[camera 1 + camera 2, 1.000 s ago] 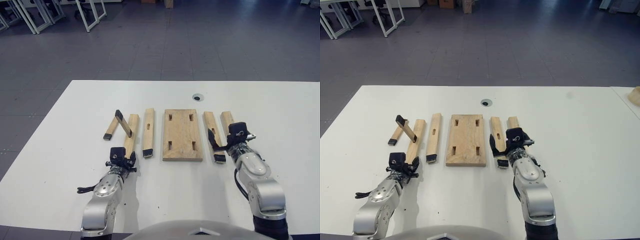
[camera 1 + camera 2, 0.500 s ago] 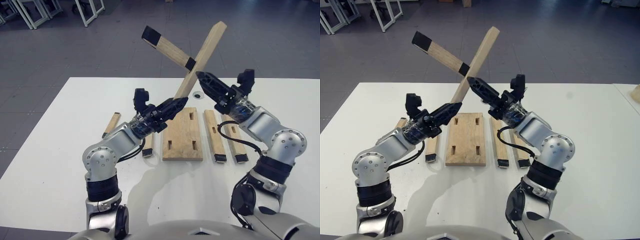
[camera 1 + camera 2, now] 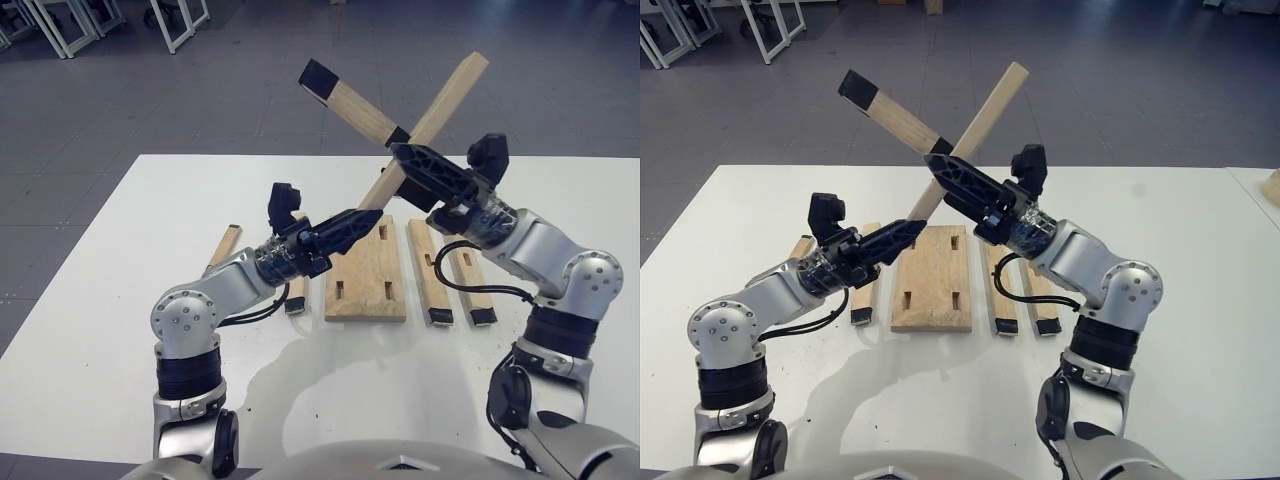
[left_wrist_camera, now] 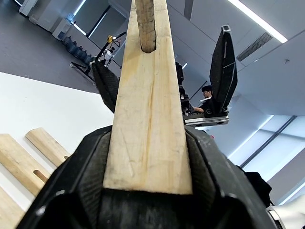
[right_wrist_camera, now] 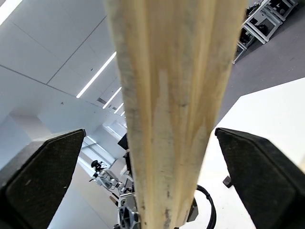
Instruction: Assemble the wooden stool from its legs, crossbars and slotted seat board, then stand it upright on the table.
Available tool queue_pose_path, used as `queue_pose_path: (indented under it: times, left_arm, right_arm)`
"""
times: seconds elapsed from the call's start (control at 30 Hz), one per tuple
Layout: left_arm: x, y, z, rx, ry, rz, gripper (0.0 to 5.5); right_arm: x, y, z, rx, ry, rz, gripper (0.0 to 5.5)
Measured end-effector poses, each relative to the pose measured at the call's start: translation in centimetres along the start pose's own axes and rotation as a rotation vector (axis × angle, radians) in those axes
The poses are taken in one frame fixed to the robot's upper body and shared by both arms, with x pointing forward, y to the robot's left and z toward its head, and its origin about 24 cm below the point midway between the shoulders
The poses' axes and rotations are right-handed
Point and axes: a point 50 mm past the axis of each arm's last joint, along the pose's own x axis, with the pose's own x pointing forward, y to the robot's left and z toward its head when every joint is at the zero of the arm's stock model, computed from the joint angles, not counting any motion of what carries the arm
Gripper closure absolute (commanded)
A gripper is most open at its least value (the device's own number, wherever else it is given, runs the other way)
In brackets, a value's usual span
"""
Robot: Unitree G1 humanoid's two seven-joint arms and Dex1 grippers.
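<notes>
My left gripper point(image 3: 362, 219) is shut on the lower end of a wooden leg point(image 3: 440, 100), which slants up to the right above the table. A crossbar point(image 3: 355, 100) with a black end cap sits in the leg's slot point(image 4: 145, 24) and sticks out up and to the left. My right gripper point(image 3: 402, 156) is open. Its fingers point(image 4: 223, 67) straddle the leg just below the crossbar joint, with a gap on both sides. The slotted seat board point(image 3: 365, 268) lies flat on the white table point(image 3: 120, 330) under the raised parts.
Two more legs point(image 3: 428, 268) point(image 3: 472, 288) lie right of the seat board. Left of the board lies another leg point(image 3: 297, 290), partly behind my left arm, then a loose crossbar point(image 3: 224, 246). A cable hole point(image 3: 396, 190) is behind the board.
Both arms came up from the table, and the left one lifted the leg with its crossbar. In the last half second that pair shifted right and the right gripper's fingers came around the leg.
</notes>
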Motion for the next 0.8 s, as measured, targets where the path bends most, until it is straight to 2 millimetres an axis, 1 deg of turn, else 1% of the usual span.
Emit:
queue_pose_path:
  times: [0.03,0.13,0.23,0.4,0.47,0.63,0.8]
  left_arm:
    - [-0.1,-0.1,0.1,0.003,0.007,-0.023,3.46]
    - [-0.1,-0.2,0.3,0.01,0.033,-0.059,3.46]
    - [-0.1,-0.2,0.4,0.013,0.038,-0.071,3.46]
    - [0.1,-0.3,0.3,0.019,0.035,-0.088,3.46]
    - [0.2,-0.4,0.2,0.018,0.041,-0.093,3.46]
    - [-0.3,-0.4,-0.5,-0.025,0.069,-0.107,3.46]
    - [-1.7,-0.2,-0.8,-0.069,0.119,-0.141,3.46]
  right_arm:
    - [-0.2,0.2,0.1,0.004,0.011,0.021,1.3]
    - [-0.6,0.5,0.4,0.003,0.046,0.041,1.8]
    - [-0.4,0.4,0.4,-0.001,0.063,0.03,2.32]
    - [-0.4,0.3,0.2,0.009,0.06,0.026,3.11]
    - [-0.5,0.2,0.1,0.018,0.063,0.022,3.31]
    - [-0.7,0.2,-0.4,0.028,0.098,0.015,3.4]
    - [-1.2,0.5,-0.8,0.02,0.194,0.018,3.42]
